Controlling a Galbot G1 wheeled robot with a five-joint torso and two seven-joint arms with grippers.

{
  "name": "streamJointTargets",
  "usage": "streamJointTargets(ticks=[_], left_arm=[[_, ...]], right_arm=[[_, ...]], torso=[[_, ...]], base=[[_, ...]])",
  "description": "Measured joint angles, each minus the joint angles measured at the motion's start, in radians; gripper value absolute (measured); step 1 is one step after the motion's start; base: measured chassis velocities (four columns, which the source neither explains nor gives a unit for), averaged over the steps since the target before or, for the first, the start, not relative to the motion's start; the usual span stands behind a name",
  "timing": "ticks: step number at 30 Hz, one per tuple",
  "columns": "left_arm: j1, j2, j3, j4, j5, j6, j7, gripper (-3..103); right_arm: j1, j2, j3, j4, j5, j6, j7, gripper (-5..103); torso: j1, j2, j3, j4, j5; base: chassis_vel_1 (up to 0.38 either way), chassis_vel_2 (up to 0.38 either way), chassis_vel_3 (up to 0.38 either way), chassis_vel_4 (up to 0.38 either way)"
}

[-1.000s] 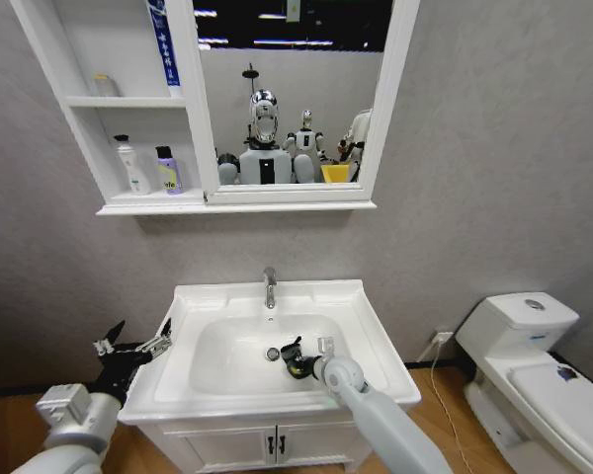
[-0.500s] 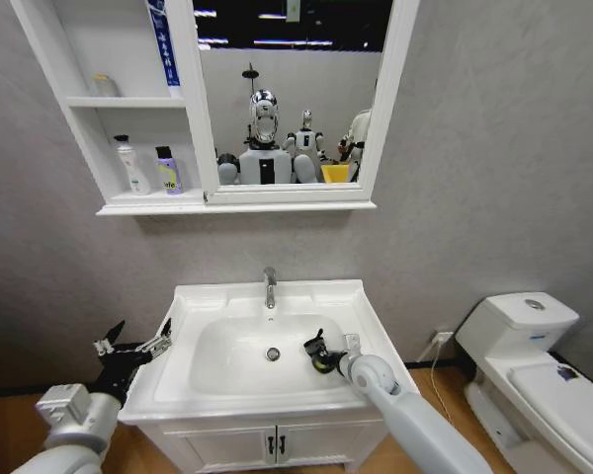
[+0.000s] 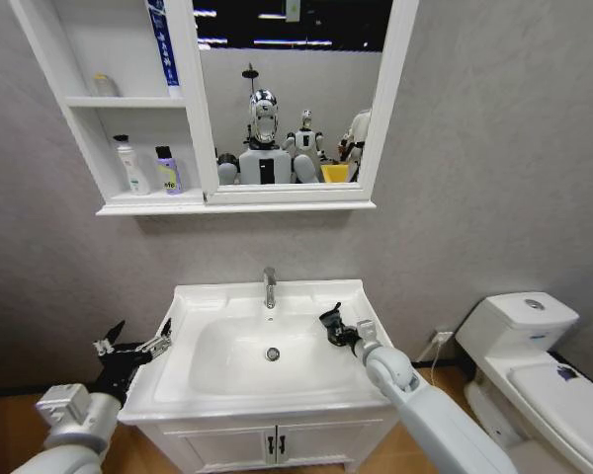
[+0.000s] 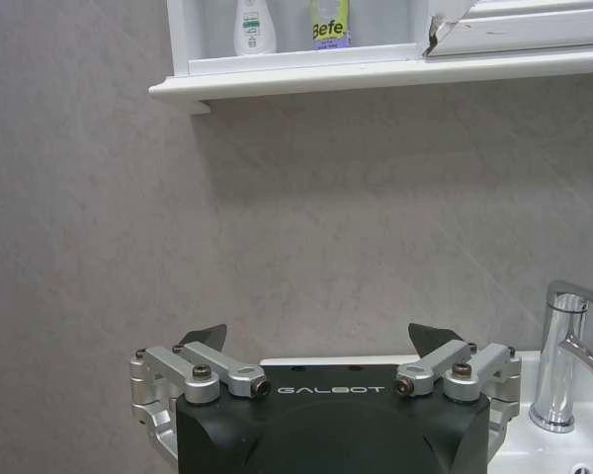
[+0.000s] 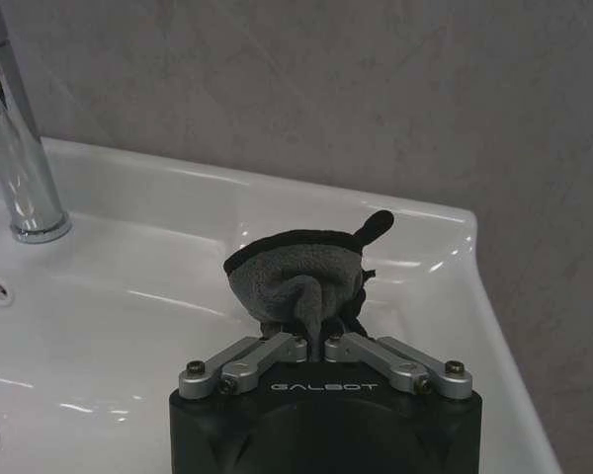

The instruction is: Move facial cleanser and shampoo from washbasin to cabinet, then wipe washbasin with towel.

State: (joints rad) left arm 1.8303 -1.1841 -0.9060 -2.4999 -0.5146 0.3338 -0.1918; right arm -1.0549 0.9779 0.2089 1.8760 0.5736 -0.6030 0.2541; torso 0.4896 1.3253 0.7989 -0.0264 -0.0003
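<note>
reaching right pincer (image 5: 319,326) clamping towel (image 5: 296,276)

You've got a white ceramic toilet (image 3: 529,355) off at the right, lid down, with a white power cord (image 3: 433,367) hanging from a wall socket (image 3: 442,337) beside it. Grey textured wall (image 3: 484,158) behind. Below, a low white two-door vanity (image 3: 273,443) with black handles.

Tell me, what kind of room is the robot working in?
Probably a bathroom, or a mock-up of one: a white washbasin with a chrome faucet, a mirrored wall cabinet above it, and a toilet beside.
</note>
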Motion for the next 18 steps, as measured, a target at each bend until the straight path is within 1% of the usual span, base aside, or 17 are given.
streamJointTargets(ticks=[1,3,4,5,7,8,9,10,11,13,17,18], left_arm=[[0.0,0.0,0.0,0.0,0.0,0.0,0.0,100],[0.0,0.0,0.0,0.0,0.0,0.0,0.0,100],[0.0,0.0,0.0,0.0,0.0,0.0,0.0,100],[0.0,0.0,0.0,0.0,0.0,0.0,0.0,100],[0.0,0.0,0.0,0.0,0.0,0.0,0.0,100],[0.0,0.0,0.0,0.0,0.0,0.0,0.0,100],[0.0,0.0,0.0,0.0,0.0,0.0,0.0,100],[0.0,0.0,0.0,0.0,0.0,0.0,0.0,100],[0.0,0.0,0.0,0.0,0.0,0.0,0.0,100],[0.0,0.0,0.0,0.0,0.0,0.0,0.0,100],[0.0,0.0,0.0,0.0,0.0,0.0,0.0,100],[0.0,0.0,0.0,0.0,0.0,0.0,0.0,100]], right_arm=[[0.0,0.0,0.0,0.0,0.0,0.0,0.0,3],[0.0,-0.02,0.049,0.01,0.001,0.004,-0.016,3],[0.0,-0.02,0.049,0.01,0.001,0.004,-0.016,3],[0.005,-0.027,0.066,0.004,0.004,0.014,-0.032,3],[0.023,-0.04,0.082,-0.029,0.028,0.073,-0.068,3],[0.023,-0.04,0.082,-0.029,0.028,0.073,-0.068,3],[0.032,-0.043,0.085,-0.045,0.061,0.09,-0.078,3],[0.038,-0.044,0.086,-0.057,0.092,0.097,-0.081,3],[0.038,-0.044,0.086,-0.057,0.092,0.097,-0.081,3],[0.051,-0.036,0.086,-0.095,0.14,0.116,-0.085,3],[0.065,-0.02,0.077,-0.141,0.16,0.142,-0.085,3],[0.076,-0.009,0.069,-0.174,0.163,0.161,-0.085,3]], torso=[[0.0,0.0,0.0,0.0,0.0],[0.0,0.0,0.0,0.0,0.0001],[0.0,0.0,0.0,0.0,0.0001],[0.0,0.0,0.0,-0.0001,0.0],[0.0,0.0,0.0,0.0,0.0],[0.0,0.0,0.0,0.0,0.0],[0.0,0.0,0.0,0.0,0.0001],[0.0,0.0,0.0,0.0,0.0001],[0.0,0.0,0.0,0.0,0.0001],[0.0,0.0,0.0,0.0001,0.0001],[0.0,0.0,0.0,0.0,0.0],[0.0,0.0,0.0,0.0001,0.0002]], base=[[0.0,0.0,0.0,0.0],[0.0,0.0,0.0,0.0],[0.0,0.0,0.0,0.0],[0.0,0.0,0.0,0.0],[0.0,0.0,0.0,0.0],[0.0,0.0,0.0,0.0],[0.0,0.0,0.0,0.0],[0.0,0.0,0.0,0.0],[0.0,0.0,0.0,0.0],[0.0,0.0,0.0,0.0],[0.0,0.0,0.0,0.0],[0.0,0.0,0.0,0.0]])
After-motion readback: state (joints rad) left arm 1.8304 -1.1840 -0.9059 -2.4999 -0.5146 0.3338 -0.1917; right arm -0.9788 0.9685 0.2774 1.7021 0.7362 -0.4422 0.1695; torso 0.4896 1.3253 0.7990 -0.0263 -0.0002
